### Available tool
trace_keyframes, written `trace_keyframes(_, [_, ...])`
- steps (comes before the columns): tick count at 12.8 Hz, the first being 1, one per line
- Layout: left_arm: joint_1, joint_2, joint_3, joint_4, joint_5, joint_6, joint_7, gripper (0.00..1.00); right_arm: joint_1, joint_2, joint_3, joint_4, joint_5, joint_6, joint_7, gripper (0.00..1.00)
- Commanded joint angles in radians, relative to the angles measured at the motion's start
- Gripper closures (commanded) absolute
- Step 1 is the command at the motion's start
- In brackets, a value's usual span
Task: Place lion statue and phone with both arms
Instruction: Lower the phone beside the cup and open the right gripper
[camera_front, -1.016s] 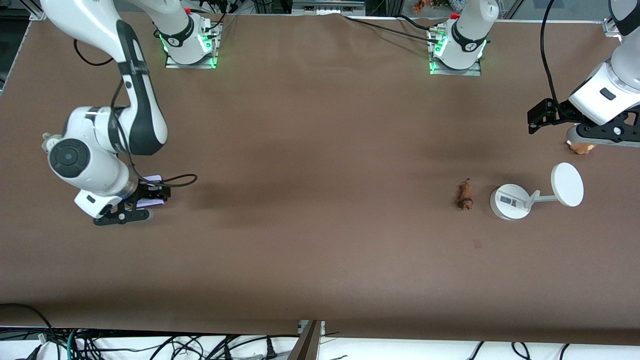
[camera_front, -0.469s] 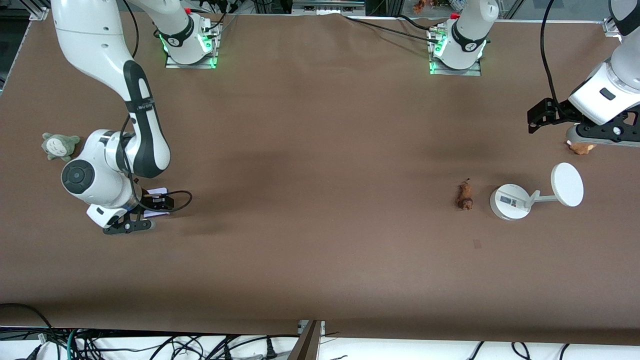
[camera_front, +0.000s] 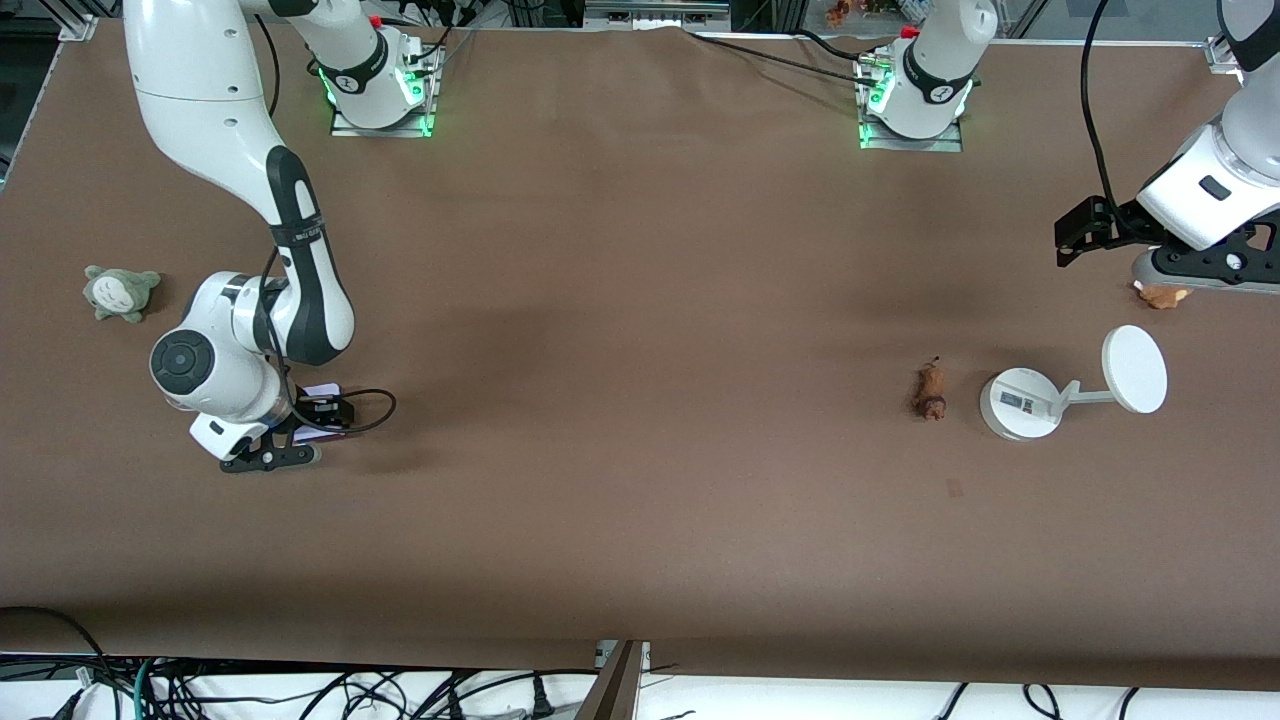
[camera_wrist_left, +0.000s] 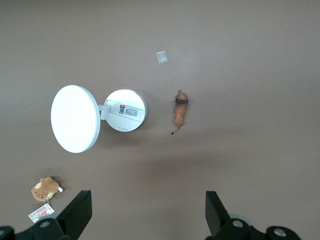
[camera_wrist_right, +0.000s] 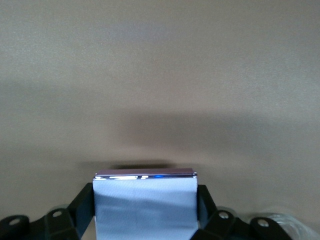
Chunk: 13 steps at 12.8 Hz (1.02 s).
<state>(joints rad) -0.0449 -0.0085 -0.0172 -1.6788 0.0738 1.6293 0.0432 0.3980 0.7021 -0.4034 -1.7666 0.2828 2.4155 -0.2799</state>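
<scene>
Two arms noted over one brown worktop (camera_front: 640, 330). Found toward the right arm's end: grey-green plush (camera_front: 120, 292) lying alone on the worktop. Next along, right tool (camera_front: 285, 440) raised over the worktop, pressed together on the phone (camera_front: 320, 395); in the right wrist view, pale lavender-white slab (camera_wrist_right: 145, 202) pinched at both edges between the fingers (camera_wrist_right: 82, 205), dark edge outermost, clear of the surface. Toward the left arm's end: lion statue (camera_front: 931, 391) lying flat on the worktop, mane end nearer the front camera, tail pointing away, untouched. Just beside it, white round-based stand (camera_front: 1020, 403) with its disc (camera_front: 1134, 368) tipped toward the left arm's end. Brown plush with a tag (camera_front: 1160, 295) farther from the front camera than the stand. Left tool (camera_front: 1195, 268) hanging over that plush, waiting, fingers (camera_wrist_left: 77, 212) spread wide, nothing between them.
</scene>
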Motion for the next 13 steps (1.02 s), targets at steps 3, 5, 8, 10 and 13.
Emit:
trace_keyframes(3, [0.007,-0.014,-0.009,0.002,-0.020,-0.023,-0.005,0.00,-0.010,0.019,0.009,-0.004,0.061,0.043,-0.025,0.84])
trace_keyframes(5, [0.007,-0.014,-0.009,0.002,-0.020,-0.025,-0.005,0.00,-0.007,0.017,0.014,-0.002,0.067,0.040,-0.031,0.13])
trace_keyframes(8, [0.008,-0.013,-0.009,0.004,-0.022,-0.032,-0.005,0.00,-0.004,-0.009,0.015,0.001,0.067,0.004,-0.033,0.01])
trace_keyframes(10, [0.010,-0.013,-0.009,0.004,-0.022,-0.035,-0.005,0.00,-0.002,-0.062,0.011,0.021,0.067,-0.109,-0.032,0.01])
trace_keyframes(13, [0.007,-0.013,-0.009,0.005,-0.022,-0.032,-0.006,0.00,0.002,-0.188,0.006,0.032,0.058,-0.295,-0.015,0.01])
